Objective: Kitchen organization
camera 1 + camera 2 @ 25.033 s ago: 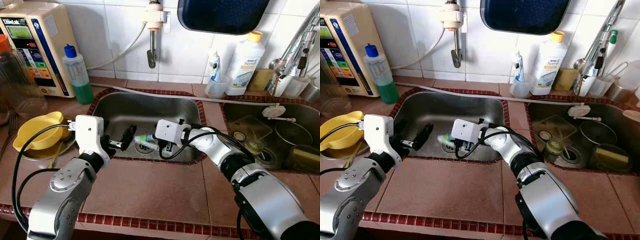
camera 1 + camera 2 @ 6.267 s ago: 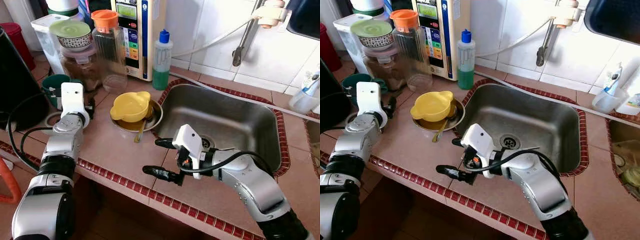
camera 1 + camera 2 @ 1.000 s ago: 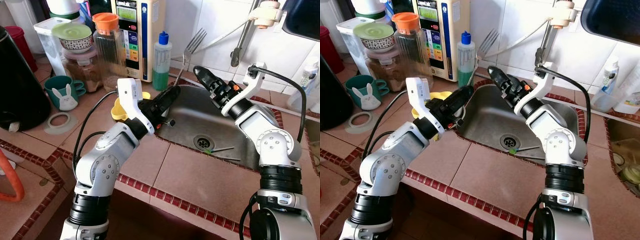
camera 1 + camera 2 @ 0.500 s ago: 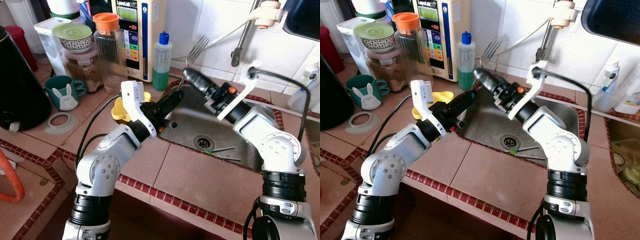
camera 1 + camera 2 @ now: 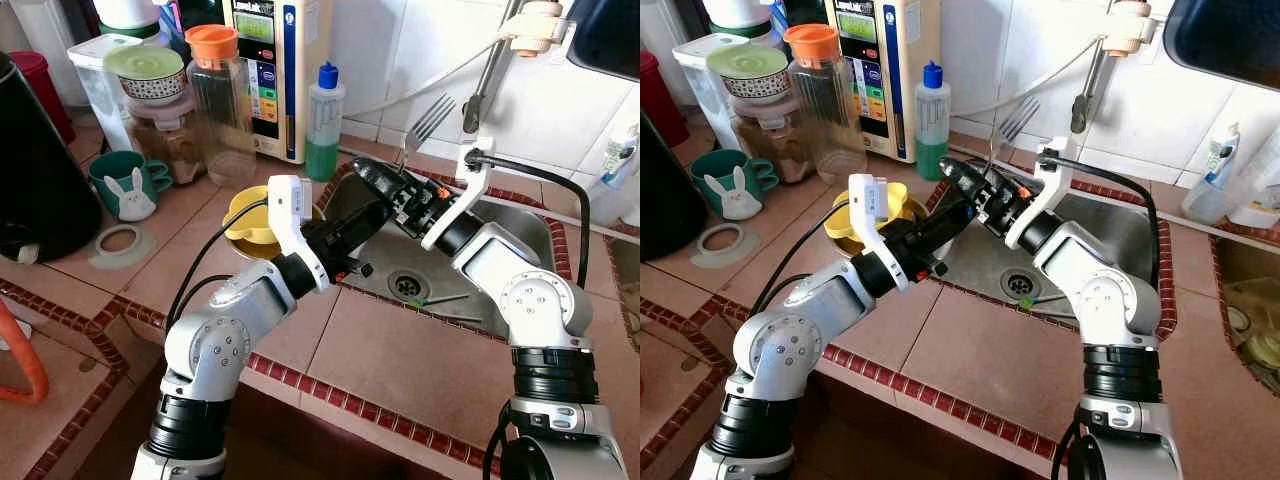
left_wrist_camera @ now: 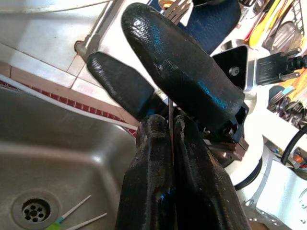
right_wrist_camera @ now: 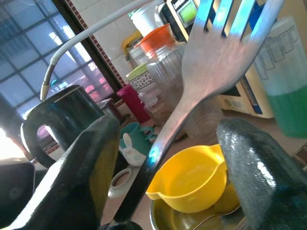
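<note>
A metal fork (image 5: 428,115) stands upright over the near-left corner of the steel sink (image 5: 520,225), tines up. My left gripper (image 5: 378,210) reaches in from the left and is shut on the fork's thin handle (image 6: 170,112). My right gripper (image 5: 375,178) comes in from the right at the same spot. In the right wrist view its fingers (image 7: 91,167) stand wide apart on either side of the fork (image 7: 211,62), not touching it. Where the two grippers overlap, the lower handle is hidden.
A yellow bowl (image 5: 250,212) on a metal plate sits left of the sink. Behind stand a green soap bottle (image 5: 322,120), an orange-lidded jug (image 5: 215,100), a bunny mug (image 5: 125,182) and a black kettle (image 5: 30,170). Thin sticks (image 5: 440,300) lie by the drain.
My left gripper has moved right, still shut on the fork handle. My right gripper now has its fingers spread. The fork shifted right over the sink.
</note>
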Motion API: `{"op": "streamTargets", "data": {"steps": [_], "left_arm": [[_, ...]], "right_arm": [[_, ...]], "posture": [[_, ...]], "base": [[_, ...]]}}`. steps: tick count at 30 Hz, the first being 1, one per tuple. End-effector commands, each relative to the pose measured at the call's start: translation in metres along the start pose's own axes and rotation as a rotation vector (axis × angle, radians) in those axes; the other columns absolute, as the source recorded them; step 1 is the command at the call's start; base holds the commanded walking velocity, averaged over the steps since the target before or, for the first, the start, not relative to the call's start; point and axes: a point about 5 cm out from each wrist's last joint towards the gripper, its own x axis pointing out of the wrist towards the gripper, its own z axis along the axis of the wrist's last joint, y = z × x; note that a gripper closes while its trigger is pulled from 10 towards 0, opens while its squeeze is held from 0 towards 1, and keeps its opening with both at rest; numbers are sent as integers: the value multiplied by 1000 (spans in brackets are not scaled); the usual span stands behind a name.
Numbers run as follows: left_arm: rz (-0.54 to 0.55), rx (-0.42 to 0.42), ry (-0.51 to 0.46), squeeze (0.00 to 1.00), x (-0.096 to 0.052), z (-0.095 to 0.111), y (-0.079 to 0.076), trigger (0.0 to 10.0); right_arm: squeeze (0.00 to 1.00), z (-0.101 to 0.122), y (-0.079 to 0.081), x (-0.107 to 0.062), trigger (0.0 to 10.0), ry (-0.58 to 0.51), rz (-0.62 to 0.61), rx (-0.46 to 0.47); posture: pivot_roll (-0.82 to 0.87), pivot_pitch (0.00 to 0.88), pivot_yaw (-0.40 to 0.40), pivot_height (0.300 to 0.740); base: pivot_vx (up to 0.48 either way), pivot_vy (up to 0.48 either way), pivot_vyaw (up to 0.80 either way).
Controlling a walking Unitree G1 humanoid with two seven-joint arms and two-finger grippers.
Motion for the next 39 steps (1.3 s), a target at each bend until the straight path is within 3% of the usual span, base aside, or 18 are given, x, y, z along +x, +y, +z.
{"op": "streamTargets", "data": {"steps": [1, 15, 35, 36, 39], "left_arm": [[-12, 9, -9, 0, -2, 4, -2, 10000], [14, 5, -21, 0, -7, 8, 4, 10000], [-6, 7, -15, 0, -5, 8, 0, 10000], [-5, 7, -15, 1000, -4, 8, 0, 10000], [-9, 0, -15, 1000, -4, 8, -1, 10000]], "right_arm": [[0, 6, -2, -1, 0, -18, -15, -16], [0, 7, -5, -1, 0, -22, -26, -32], [0, 8, -11, -1, 0, -39, -57, -38], [0, 8, -11, -1, 0, -40, -58, -38], [0, 8, -12, -1, 0, -42, -61, -38]], "posture": [[55, 36, -25, 740], [53, 36, -25, 740], [59, 19, -22, 740], [59, 19, -22, 740], [61, 20, -22, 740]], "base": [[0, 0, 0], [0, 0, 0], [0, 0, 0], [0, 0, 0], [0, 0, 0]]}}
